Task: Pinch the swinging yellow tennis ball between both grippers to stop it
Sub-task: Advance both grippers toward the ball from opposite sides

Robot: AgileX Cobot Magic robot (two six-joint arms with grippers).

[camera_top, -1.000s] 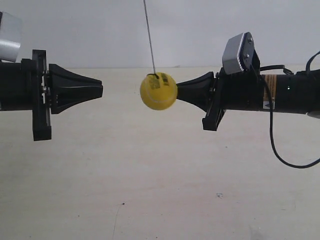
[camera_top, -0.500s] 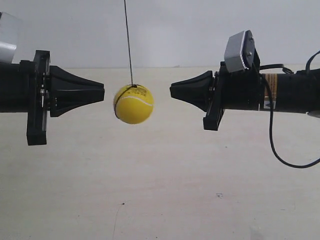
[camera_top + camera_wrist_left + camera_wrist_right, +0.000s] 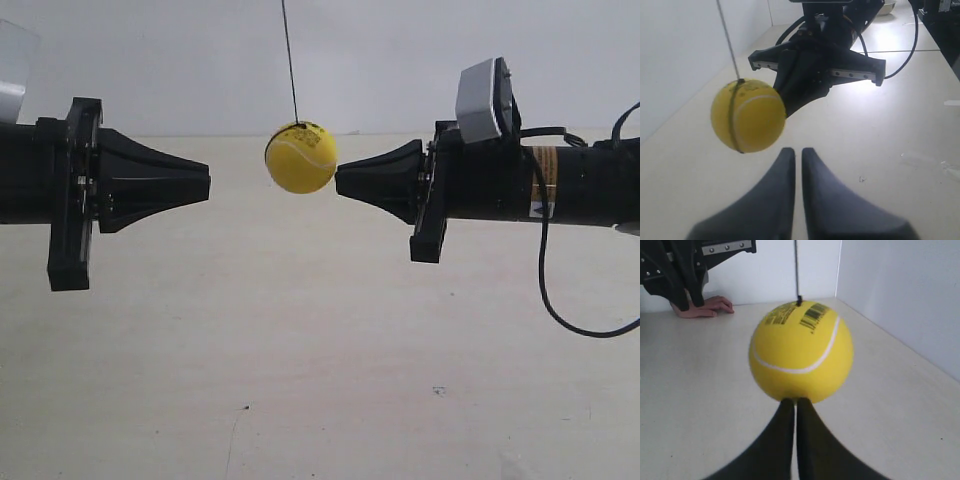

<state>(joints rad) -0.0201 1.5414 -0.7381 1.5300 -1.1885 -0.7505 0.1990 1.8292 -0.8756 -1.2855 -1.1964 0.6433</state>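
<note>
We are viewing the ball [image 3: 300, 157], hanging on a string [image 3: 290, 60] between two tips. Its barcode sticker [image 3: 812, 315] is facing upward, the print unreadable. The right gripper [image 3: 795, 401], fingers together and empty, is touching or almost touching the ball. The left gripper [image 3: 797, 150], likewise closed, is standing apart.

The tennis ball [image 3: 300, 157] hangs on a string [image 3: 289, 60] above the tabletop [image 3: 320, 350], between the left gripper [image 3: 207, 185] and the right gripper [image 3: 338, 181]. It is right at the right gripper's tip, a little higher up. The left gripper is farther away. Both tips point at each other.
</note>
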